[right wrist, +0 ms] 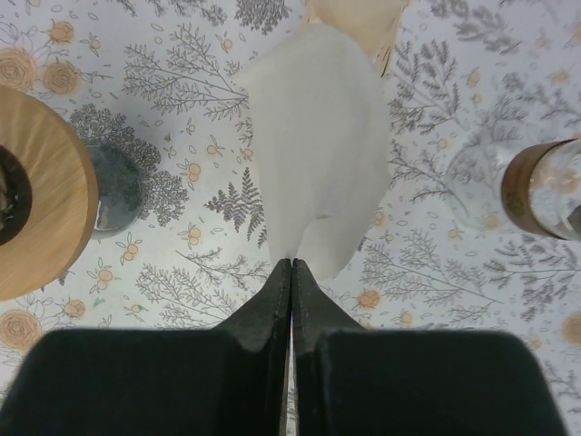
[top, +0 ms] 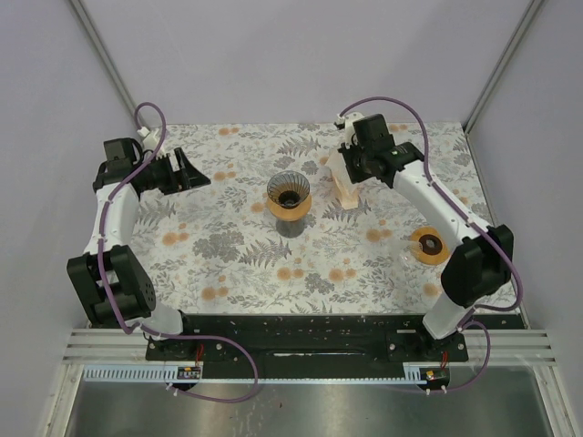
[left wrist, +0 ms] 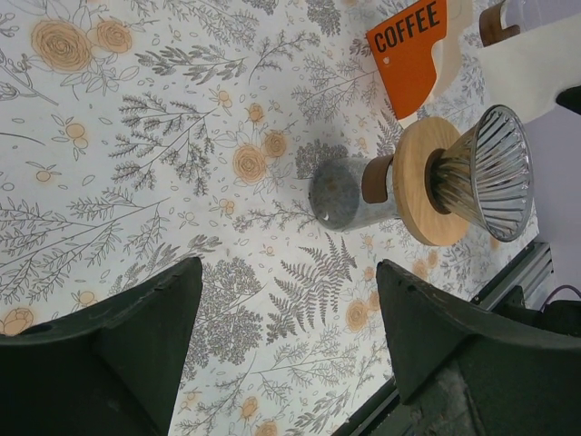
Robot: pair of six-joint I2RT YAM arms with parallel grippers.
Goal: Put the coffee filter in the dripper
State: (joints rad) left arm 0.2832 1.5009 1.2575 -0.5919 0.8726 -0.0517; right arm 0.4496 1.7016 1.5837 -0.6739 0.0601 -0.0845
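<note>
The glass dripper (top: 288, 193) with a wooden collar stands on a glass carafe at the table's middle; it also shows in the left wrist view (left wrist: 486, 173), and its collar (right wrist: 41, 191) is at the left of the right wrist view. My right gripper (right wrist: 291, 263) is shut on the lower edge of a white paper coffee filter (right wrist: 316, 150) and holds it above the table, right of the dripper, near the filter stand. In the top view this gripper (top: 350, 171) is just right of the dripper. My left gripper (left wrist: 289, 272) is open and empty, at the far left (top: 189, 173).
A pale wooden filter stand (top: 346, 193) with an orange COFFEE sign (left wrist: 408, 45) stands right of the dripper. A second glass vessel with a wooden collar (top: 426, 246) stands near the right arm, also in the right wrist view (right wrist: 545, 189). The table has a floral cloth (top: 237, 255).
</note>
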